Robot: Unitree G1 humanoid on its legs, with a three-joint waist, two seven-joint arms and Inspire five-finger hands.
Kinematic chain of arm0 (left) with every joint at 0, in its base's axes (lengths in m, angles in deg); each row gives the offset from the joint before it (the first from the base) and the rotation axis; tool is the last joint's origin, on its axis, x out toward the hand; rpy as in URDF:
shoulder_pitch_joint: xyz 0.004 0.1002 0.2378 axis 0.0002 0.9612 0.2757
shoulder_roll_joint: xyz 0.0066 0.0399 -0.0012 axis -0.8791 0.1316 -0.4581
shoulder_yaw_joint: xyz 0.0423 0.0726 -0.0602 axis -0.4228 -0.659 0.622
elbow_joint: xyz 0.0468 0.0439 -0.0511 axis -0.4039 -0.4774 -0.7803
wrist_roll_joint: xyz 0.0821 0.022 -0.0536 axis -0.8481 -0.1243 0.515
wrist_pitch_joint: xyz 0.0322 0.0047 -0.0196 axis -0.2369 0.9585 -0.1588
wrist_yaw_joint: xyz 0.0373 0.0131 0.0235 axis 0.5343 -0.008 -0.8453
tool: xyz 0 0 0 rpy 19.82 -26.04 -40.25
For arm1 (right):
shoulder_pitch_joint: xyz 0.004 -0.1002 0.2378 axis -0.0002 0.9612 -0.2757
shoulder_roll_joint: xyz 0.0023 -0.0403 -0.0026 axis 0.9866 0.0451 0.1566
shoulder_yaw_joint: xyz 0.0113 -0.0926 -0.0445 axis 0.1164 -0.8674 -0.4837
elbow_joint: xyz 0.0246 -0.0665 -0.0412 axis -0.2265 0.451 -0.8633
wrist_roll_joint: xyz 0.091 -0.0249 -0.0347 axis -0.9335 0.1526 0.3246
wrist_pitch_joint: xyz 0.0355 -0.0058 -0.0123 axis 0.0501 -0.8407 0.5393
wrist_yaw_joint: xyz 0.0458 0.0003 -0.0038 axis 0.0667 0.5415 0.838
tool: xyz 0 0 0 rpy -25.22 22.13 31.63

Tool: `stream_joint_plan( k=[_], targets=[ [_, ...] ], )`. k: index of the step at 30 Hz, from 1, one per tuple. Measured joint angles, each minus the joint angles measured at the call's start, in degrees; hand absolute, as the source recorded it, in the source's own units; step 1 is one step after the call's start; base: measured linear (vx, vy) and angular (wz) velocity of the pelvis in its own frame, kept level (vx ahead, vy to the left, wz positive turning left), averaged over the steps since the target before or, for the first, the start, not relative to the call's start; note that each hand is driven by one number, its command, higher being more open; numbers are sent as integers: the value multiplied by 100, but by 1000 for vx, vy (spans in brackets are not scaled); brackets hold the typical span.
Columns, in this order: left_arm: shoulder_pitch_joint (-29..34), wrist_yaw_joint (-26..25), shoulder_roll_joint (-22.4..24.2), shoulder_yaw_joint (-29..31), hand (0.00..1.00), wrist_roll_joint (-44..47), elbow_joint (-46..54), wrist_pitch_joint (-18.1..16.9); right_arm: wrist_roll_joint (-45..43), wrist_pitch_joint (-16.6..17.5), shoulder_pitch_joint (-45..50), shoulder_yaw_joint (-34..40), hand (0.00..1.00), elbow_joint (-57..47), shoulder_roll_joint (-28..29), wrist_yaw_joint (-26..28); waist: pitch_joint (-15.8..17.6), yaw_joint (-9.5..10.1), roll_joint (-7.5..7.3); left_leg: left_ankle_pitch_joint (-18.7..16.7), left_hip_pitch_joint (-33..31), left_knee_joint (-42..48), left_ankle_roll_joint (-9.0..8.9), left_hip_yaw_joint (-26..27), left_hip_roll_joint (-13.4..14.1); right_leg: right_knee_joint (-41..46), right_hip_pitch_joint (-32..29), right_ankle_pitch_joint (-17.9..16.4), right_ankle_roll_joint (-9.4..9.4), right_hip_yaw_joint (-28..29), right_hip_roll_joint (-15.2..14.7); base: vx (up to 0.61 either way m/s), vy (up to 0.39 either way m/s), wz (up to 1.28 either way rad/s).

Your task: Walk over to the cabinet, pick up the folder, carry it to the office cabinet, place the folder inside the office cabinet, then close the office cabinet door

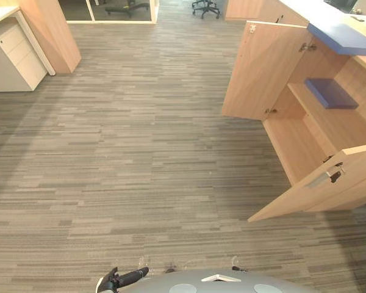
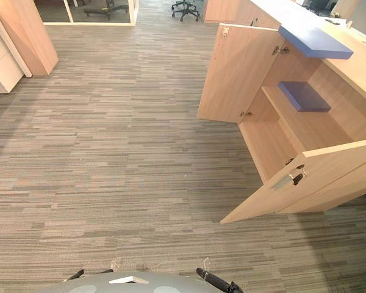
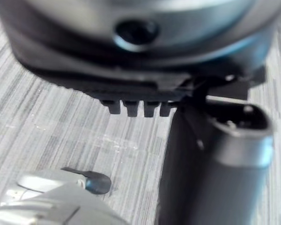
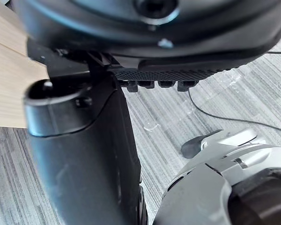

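A flat, dark blue folder (image 1: 330, 93) is lying on the shelf inside the light wooden office cabinet (image 1: 299, 146), which is standing wide open, while the left hand (image 1: 125, 279) and right hand (image 2: 215, 281) are hanging empty, fingers relaxed, well apart from the cabinet.

An office. Beyond the left hand (image 1: 131, 278) stretch striped grey carpet (image 1: 140, 152), wheeled chairs (image 1: 206, 7) and a white drawer unit (image 1: 15, 52); a wooden cabinet (image 1: 262, 73) stands open to its right.
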Motion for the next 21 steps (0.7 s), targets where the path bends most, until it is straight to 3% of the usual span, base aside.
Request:
stream_joint_plan(
  k=[2,3,5,6,7,9,11,14,15,16,17,19,20,21],
  targets=[
    [-16,22,-11,84,100,-6,4,7,-7,0,-2,87,100,-13,49,1,-22,-11,4,-177,-101,224,-21,267,67,110,-87,-83,-63,51,10,47,-29,-25],
    [-112,35,76,498,100,1,90,15,-8,5,-6,132,100,-68,74,29,96,45,-33,-802,-550,1405,-116,574,264,389,-179,-269,-228,75,30,67,-56,-45],
    [-181,54,234,982,100,33,242,14,-19,2,-8,289,100,-136,71,90,222,86,72,-1345,-1232,3245,-199,997,748,541,-127,-417,-273,94,204,21,-61,-33],
    [-288,46,265,1243,100,148,323,21,-11,-9,-5,305,100,-166,80,67,309,17,71,-1237,-1813,4770,-225,1208,1147,627,8,-523,-369,79,274,44,-40,-10],
    [-375,50,299,1317,100,260,454,27,-4,-40,44,305,100,-158,79,50,378,24,63,-1193,-2223,5670,-247,1254,1420,677,227,-625,-406,112,307,137,-6,-2],
    [-413,80,239,1202,100,289,472,18,-2,-65,45,529,100,-147,86,47,371,29,33,-1415,-2426,5441,-309,1178,1457,752,362,-753,-391,182,234,214,71,-28],
    [-449,76,219,1011,100,439,508,11,-5,-45,-57,697,100,-154,116,52,327,43,9,-1305,-2695,4276,-320,966,1383,913,362,-992,-271,424,42,232,160,-54],
    [-429,19,285,918,100,497,473,-6,4,-45,-16,811,100,-149,105,30,221,37,181,-736,-2867,2678,-450,691,1379,1023,404,-1376,92,658,-280,318,275,-35],
    [-378,13,254,917,100,504,394,-4,4,-57,83,896,100,-140,127,-2,124,16,181,-316,-2861,2866,-347,870,1273,1028,552,-1590,170,683,-545,444,402,-24],
    [-334,13,262,917,100,502,383,-3,3,-67,120,978,100,-117,161,-15,11,17,162,-266,-2874,2998,-270,952,1165,1046,587,-1666,152,708,-705,528,412,-37],
    [-279,18,263,945,100,480,319,-1,-9,-92,128,1133,100,24,186,-5,-140,17,75,-444,-2878,3267,-74,1122,992,1287,550,-1660,142,853,-934,689,467,-46],
    [-299,24,164,870,100,411,174,7,-10,-112,70,1372,100,96,251,49,-230,-25,-4,-821,-2638,3458,88,1381,761,2190,299,-1476,342,947,-1289,631,413,-35],
    [-327,25,101,775,100,304,68,18,-21,-113,13,1550,100,143,276,87,-201,-31,-45,-1006,-2288,3431,225,1508,593,3157,48,-1195,324,968,-1478,524,330,-22],
    [-326,16,20,571,100,135,-26,29,-41,-77,-20,1659,100,121,304,142,-173,-87,-39,-1152,-1829,3238,312,1627,434,4271,-327,-619,185,975,-1654,621,375,-19]
  ],
)
